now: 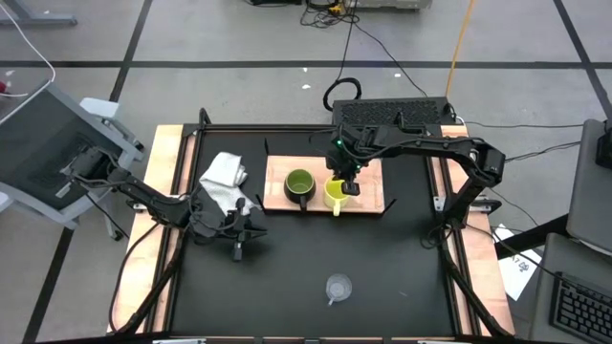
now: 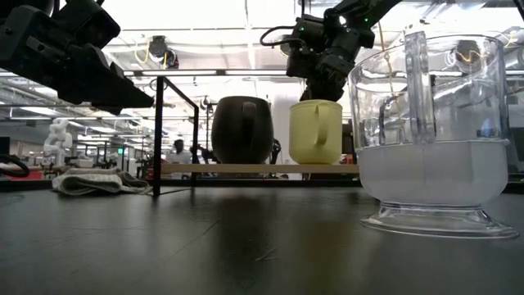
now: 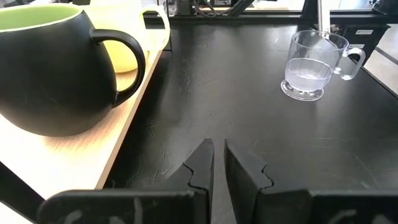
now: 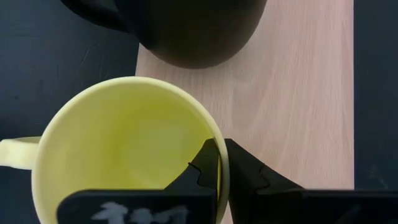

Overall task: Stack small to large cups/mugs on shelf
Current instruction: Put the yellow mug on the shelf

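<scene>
The light-wood shelf (image 1: 368,186) stands at the table's far middle. The black mug (image 1: 299,184) and the yellow mug (image 1: 335,196) stand side by side on it, bottoms on the board (image 2: 246,169). My right gripper (image 4: 219,149) comes down over the yellow mug (image 4: 124,155) and is shut on its rim. The clear glass cup (image 1: 337,287) stands on the black tabletop near the front edge. My left gripper (image 1: 239,247) is shut and empty, low over the table to the left of the shelf, pointing toward the glass cup (image 3: 311,65). My right gripper pinches the yellow mug's rim (image 4: 210,130), on the side away from the handle (image 4: 12,152), with one finger (image 4: 202,171) inside the mug and one (image 4: 249,174) outside. The fingers come from above, pointing down. The mug stands upright with its bottom on the shelf (image 2: 315,162).
A crumpled white cloth (image 1: 225,177) lies on the table left of the shelf. Black brackets (image 2: 157,135) stand at the shelf's corners. Bare black tabletop (image 1: 382,258) lies between the shelf and the glass cup. A person shows far off in the room (image 2: 178,152).
</scene>
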You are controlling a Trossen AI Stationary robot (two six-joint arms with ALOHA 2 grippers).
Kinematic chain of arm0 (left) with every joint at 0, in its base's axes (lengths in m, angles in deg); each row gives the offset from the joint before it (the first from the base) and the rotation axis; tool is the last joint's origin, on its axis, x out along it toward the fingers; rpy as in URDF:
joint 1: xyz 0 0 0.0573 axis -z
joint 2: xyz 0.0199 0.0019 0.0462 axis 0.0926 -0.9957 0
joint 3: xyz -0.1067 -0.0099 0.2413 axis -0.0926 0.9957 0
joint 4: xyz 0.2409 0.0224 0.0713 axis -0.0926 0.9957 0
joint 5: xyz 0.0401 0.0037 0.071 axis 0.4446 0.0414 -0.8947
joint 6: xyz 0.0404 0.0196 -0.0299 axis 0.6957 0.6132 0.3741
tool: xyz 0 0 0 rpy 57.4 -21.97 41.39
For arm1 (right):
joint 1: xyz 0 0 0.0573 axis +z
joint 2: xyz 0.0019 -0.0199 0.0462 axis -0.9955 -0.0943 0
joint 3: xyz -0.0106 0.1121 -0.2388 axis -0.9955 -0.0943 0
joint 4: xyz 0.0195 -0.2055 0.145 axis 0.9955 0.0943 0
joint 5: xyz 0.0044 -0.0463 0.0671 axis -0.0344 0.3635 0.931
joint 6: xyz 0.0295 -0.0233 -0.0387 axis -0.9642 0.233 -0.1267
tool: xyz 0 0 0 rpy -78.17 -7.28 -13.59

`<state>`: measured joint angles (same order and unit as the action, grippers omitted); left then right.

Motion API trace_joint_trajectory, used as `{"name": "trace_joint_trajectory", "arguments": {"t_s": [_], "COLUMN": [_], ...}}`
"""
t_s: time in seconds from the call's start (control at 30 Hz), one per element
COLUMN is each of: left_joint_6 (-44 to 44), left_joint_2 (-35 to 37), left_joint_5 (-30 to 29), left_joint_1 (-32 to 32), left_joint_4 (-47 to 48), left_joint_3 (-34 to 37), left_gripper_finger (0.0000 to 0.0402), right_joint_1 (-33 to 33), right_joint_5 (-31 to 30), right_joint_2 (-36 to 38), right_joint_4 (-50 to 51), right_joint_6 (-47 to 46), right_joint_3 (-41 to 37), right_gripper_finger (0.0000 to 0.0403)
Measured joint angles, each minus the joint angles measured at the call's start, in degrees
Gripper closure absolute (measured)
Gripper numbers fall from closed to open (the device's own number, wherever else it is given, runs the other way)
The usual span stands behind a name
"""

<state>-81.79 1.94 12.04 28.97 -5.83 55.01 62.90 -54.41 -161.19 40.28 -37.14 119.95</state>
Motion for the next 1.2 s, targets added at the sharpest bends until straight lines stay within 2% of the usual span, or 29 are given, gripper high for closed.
{"name": "trace_joint_trajectory", "arguments": {"t_s": [0.27,0.67,1.0,1.2], "left_joint_6": [-0.1,-0.2,-1.3,-1.3], "left_joint_2": [0.0,0.0,0.0,0.0], "left_joint_5": [0.0,0.0,0.1,0.1], "left_joint_1": [0.0,0.0,0.0,0.0], "left_joint_4": [0.0,0.6,1.3,1.3], "left_joint_3": [0.0,0.0,0.0,0.0], "left_gripper_finger": [0.0362,0.0362,0.0362,0.0362], "right_joint_1": [1.3,1.9,2.3,3.1], "right_joint_5": [-5.6,-6.4,-7.2,-6.8], "right_joint_2": [0.0,0.0,-0.1,-0.1], "right_joint_4": [1.0,1.3,0.4,0.2], "right_joint_6": [0.7,0.0,-0.7,-1.1], "right_joint_3": [0.0,0.0,-0.3,-0.3], "right_gripper_finger": [0.0401,0.04,0.0357,0.0352]}}
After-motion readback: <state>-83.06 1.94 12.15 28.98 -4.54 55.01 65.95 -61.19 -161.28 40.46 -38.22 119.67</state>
